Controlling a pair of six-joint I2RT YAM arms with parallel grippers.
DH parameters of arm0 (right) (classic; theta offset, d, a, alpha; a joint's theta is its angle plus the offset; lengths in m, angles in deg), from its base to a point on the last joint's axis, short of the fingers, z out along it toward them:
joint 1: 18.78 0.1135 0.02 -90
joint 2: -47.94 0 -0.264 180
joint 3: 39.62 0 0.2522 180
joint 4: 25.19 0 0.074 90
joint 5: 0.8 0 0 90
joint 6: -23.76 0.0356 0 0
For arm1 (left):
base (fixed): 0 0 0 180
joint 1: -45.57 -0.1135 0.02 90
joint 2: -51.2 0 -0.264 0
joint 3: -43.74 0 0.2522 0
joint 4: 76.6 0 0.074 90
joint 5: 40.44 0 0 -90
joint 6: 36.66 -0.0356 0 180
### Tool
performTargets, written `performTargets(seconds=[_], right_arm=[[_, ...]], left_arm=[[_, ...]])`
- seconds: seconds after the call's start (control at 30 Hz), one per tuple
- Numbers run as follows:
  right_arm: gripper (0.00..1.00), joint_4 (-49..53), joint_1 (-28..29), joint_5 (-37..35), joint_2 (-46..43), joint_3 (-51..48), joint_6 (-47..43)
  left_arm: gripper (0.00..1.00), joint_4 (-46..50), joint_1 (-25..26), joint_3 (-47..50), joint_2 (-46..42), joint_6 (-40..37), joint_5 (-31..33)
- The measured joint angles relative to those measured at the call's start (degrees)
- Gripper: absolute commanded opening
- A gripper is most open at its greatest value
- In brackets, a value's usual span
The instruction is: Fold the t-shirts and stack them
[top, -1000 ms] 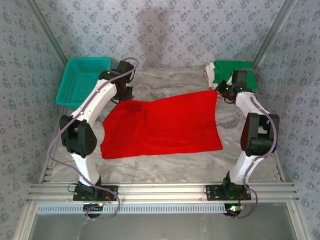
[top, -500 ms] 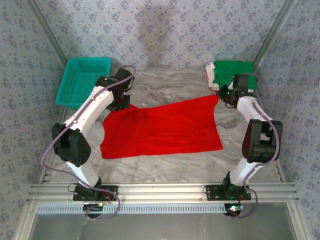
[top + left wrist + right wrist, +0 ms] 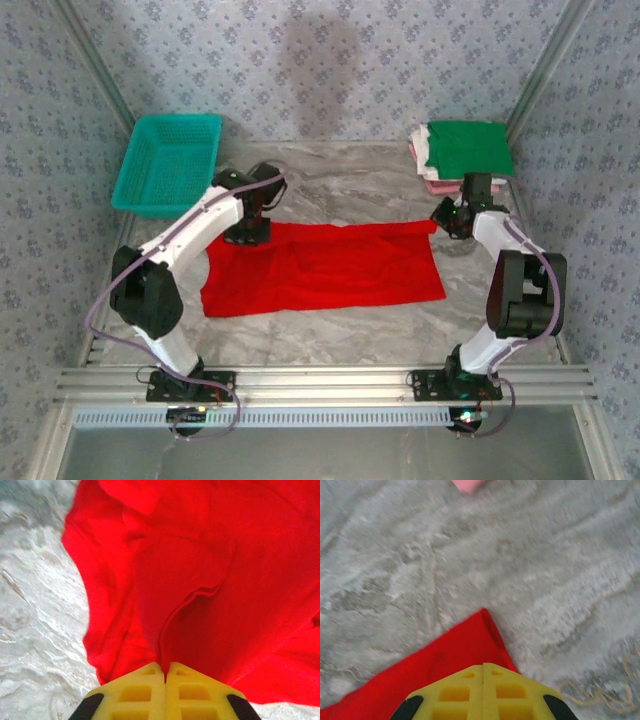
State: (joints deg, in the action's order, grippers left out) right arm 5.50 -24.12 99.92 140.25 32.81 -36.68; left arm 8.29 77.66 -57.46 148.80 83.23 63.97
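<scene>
From the top camera I see the red t-shirt (image 3: 330, 268) spread flat across the middle of the marble table (image 3: 330, 335), wider than it is deep, with a looser, rumpled flap at its lower left. My left gripper (image 3: 245, 235) sits at the shirt's upper left corner and my right gripper (image 3: 443, 220) at its upper right corner, both holding the cloth above the table. In the upper right of that frame is the stack of folded shirts, with the green t-shirt (image 3: 468, 148) on top, a white one (image 3: 419, 150) peeking out at its left edge and a pink one (image 3: 436, 186) showing along the near edge. The teal basket (image 3: 170, 160) stands in the upper left, well apart from the red cloth. On the left wrist camera the yellow fingers (image 3: 135, 692) at the bottom of the frame are pressed together, and a fold of the red cloth runs straight into the seam between them, so they are clamped on the shirt. The rest of it fills the centre and right of the frame in soft ridges, with bare table on the left. On the right wrist camera the fingers (image 3: 515, 695) are likewise clenched, pinching the red corner, whose tip pokes out just past them over the table. A scrap of pink cloth sits at the top edge.
</scene>
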Motion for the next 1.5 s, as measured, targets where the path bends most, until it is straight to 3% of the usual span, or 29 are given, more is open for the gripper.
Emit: performTargets(seconds=[0.07,0.1,0.17,0.23,0.33,0.47,0.6,0.7,0.9,1.03,1.17,1.23,1.3,1.4,1.5], right_arm=[[0.00,1.31,0.00,-0.59,-0.46,-1.33,0.00],[0.09,1.84,-0.02,-0.98,-0.76,-1.95,0.00],[0.33,3.41,-0.04,-1.86,-1.46,-2.97,0.26],[0.41,5.27,-0.11,-2.62,-2.25,-3.26,0.09],[0.44,7.21,-0.20,-3.96,-4.24,-3.26,0.04],[0.46,8.72,0.50,-5.20,-7.02,-2.54,0.09],[0.46,7.61,3.72,-6.32,-9.07,-2.19,0.04],[0.46,5.27,6.64,-6.58,-9.66,-2.60,0.04],[0.46,1.49,12.13,-7.56,-9.66,-3.98,0.04],[0.46,-0.79,13.84,-7.82,-9.11,-4.79,0.04],[0.46,-3.56,14.14,-8.00,-7.54,-6.03,0.04],[0.46,-4.28,14.12,-8.00,-6.34,-6.58,0.04],[0.46,-4.50,14.12,-8.00,-5.44,-6.80,0.04],[0.46,-4.81,14.12,-8.00,-4.87,-6.80,0.02],[0.46,-4.81,14.12,-8.07,-4.85,-6.75,0.00]], left_arm=[[0.36,-0.20,1.25,2.16,-0.13,1.57,-1.05],[0.42,-0.39,1.90,3.48,-0.39,2.43,-1.68],[0.43,-0.28,2.78,5.11,-0.87,3.78,-2.69],[0.47,-0.28,3.19,5.33,-1.66,4.28,-2.97],[0.49,-0.96,2.32,5.31,-4.85,4.13,-2.95],[0.49,-4.33,-4.00,5.33,-9.18,1.81,-4.57],[0.47,-11.02,-11.10,6.36,-8.33,-1.20,-6.32],[0.47,-16.13,-13.46,7.56,-4.55,-2.93,-8.79],[0.52,-22.34,-11.98,6.82,4.68,-4.68,-12.26],[0.65,-22.36,-8.57,2.93,11.30,-5.77,-11.80],[0.66,-22.10,-5.46,2.40,15.10,-6.01,-10.38],[0.62,-21.92,-4.26,2.69,16.17,-5.84,-10.05],[0.49,-22.14,-3.80,3.82,16.41,-5.57,-9.77],[0.22,-22.12,-3.56,5.88,16.41,-4.83,-8.81],[0.12,-22.03,-3.28,7.02,16.28,-4.07,-7.72]])
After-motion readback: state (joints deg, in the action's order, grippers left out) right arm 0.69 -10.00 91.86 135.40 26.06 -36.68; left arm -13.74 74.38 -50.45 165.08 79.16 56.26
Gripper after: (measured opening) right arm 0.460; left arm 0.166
